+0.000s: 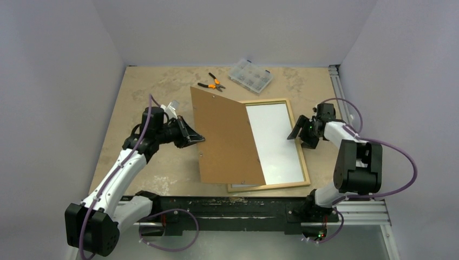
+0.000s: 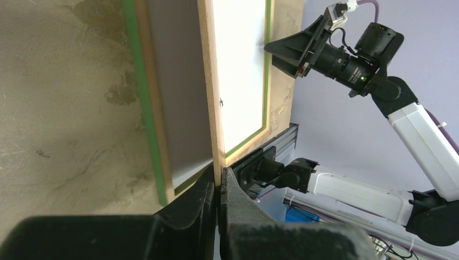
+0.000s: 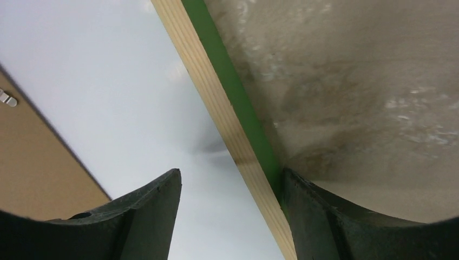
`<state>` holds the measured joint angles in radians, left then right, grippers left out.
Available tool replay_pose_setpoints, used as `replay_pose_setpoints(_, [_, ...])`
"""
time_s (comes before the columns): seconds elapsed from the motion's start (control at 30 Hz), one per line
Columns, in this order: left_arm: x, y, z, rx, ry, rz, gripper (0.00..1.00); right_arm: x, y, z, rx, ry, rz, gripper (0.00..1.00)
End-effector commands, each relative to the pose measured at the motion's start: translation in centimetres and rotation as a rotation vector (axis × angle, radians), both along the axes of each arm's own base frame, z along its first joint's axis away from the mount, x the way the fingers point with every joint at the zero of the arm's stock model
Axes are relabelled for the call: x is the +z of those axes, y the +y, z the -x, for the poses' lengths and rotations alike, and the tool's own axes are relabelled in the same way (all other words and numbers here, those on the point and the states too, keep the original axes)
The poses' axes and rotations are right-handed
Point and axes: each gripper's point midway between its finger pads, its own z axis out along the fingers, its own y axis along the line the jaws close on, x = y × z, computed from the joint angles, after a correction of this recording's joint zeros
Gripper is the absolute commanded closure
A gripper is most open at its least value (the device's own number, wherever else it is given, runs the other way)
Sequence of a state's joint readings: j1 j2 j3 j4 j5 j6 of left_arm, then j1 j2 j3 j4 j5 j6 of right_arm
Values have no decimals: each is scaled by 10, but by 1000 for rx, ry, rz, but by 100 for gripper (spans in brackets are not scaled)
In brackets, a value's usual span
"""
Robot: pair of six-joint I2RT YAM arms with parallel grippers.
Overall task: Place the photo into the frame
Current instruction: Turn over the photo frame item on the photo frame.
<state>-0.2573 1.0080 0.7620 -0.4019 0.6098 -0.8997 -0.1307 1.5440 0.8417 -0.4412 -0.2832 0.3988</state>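
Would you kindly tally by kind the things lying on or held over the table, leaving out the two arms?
Picture frame: 1
Photo, white back up: 1
Brown backing board: 1
Orange-handled pliers: 1
Clear compartment box: 1
Total: 5

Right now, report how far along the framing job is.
Apparently done: a white sheet, likely the photo face down, lies inside the frame, which rests back-up. In hand: the left pincer is shut on the brown backing board, holding it tilted over the frame; the right pincer straddles the right rail, open. Left: lower and secure the board.
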Motion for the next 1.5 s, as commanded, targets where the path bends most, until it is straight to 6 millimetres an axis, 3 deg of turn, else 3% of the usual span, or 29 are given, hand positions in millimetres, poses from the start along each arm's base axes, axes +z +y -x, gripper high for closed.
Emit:
replay_pose_setpoints(0.0, [34,-8,-7,-20,-121,90,100,1,49,6,147,-3,-81,33])
replay_pose_setpoints(0.23, [34,-9,-3,-61,-142,86,100,7,104,13,246,-15,-150,33])
replay_pose_setpoints(0.53, [8,-1,9,-11,-64,55,100,17,129,38,183,-25,-317,33])
replay_pose_setpoints(0.9, [-6,-7,31,-14,-36,73,100,23,136,60,141,-41,-386,33])
replay_pose_setpoints(1.17, [-27,-19,29,-5,-26,62,100,20,139,64,142,-33,-411,33])
replay_pose_setpoints(1.47, [-51,-20,25,57,27,50,100,20,140,68,142,-33,-421,33])
